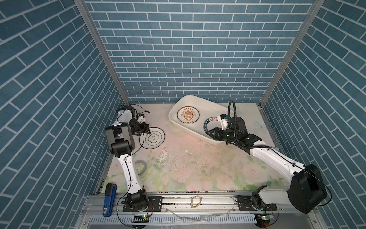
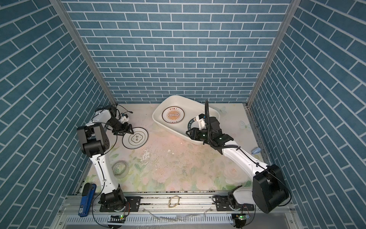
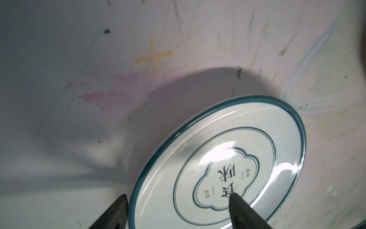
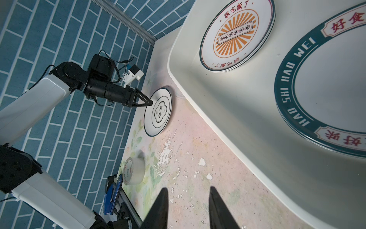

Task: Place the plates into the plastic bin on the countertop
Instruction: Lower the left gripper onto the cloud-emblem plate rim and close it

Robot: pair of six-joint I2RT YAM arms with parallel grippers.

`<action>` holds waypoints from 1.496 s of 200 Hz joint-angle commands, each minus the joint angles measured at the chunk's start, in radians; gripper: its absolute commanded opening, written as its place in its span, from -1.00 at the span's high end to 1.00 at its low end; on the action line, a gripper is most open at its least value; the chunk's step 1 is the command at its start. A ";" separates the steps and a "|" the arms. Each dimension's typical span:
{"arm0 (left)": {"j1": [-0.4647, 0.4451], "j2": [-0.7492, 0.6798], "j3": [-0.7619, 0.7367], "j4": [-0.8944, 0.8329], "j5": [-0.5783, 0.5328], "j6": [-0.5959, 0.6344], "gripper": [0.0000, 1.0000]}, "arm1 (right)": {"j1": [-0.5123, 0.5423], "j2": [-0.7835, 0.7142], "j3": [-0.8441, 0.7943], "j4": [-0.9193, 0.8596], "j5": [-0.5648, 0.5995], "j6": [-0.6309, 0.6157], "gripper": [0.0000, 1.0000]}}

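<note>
Left hand (image 3: pixel 178 195) spread astride the rim of the dark-rimmed plate (image 1: pixel 156 136), on the bench (image 1: pixel 198 158) left of the plastic bin (image 1: pixel 190 100); right hand (image 4: pixel 188 189) parted and empty at the bin's near wall; sunburst plate (image 1: pixel 188 115) and green-lettered plate (image 4: pixel 326 89) lie inside

In both top views the plastic bin (image 1: pixel 206 107) sat slantwise on the countertop (image 1: pixel 198 168), right of centre toward the back. Inside, a stack of plates (image 1: pixel 187 115) lay at its upper-left end and a second stack (image 1: pixel 207 124) at its lower-right end, under the right gripper (image 1: pixel 210 133). Left of the bin a lone plate (image 1: pixel 153 137) lay on the countertop, the left gripper (image 1: pixel 146 131) over its left edge. The tape roll (image 1: pixel 141 167) lay below it, lower left.
</note>
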 commanded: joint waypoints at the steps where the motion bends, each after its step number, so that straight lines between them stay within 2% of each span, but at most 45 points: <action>1: 0.002 0.010 -0.026 -0.039 0.048 0.033 -0.60 | 0.003 0.005 0.005 -0.005 0.010 -0.010 0.31; 96: -0.051 -0.027 -0.076 -0.047 0.173 0.114 -0.53 | 0.003 0.019 0.023 -0.010 0.004 -0.006 0.31; 204: -0.200 -0.024 -0.103 -0.065 0.241 0.132 -0.44 | 0.003 0.015 0.032 -0.032 0.016 -0.003 0.31; 299: -0.206 -0.024 -0.159 -0.046 0.342 0.096 -0.21 | 0.003 0.037 0.048 -0.021 0.027 0.024 0.32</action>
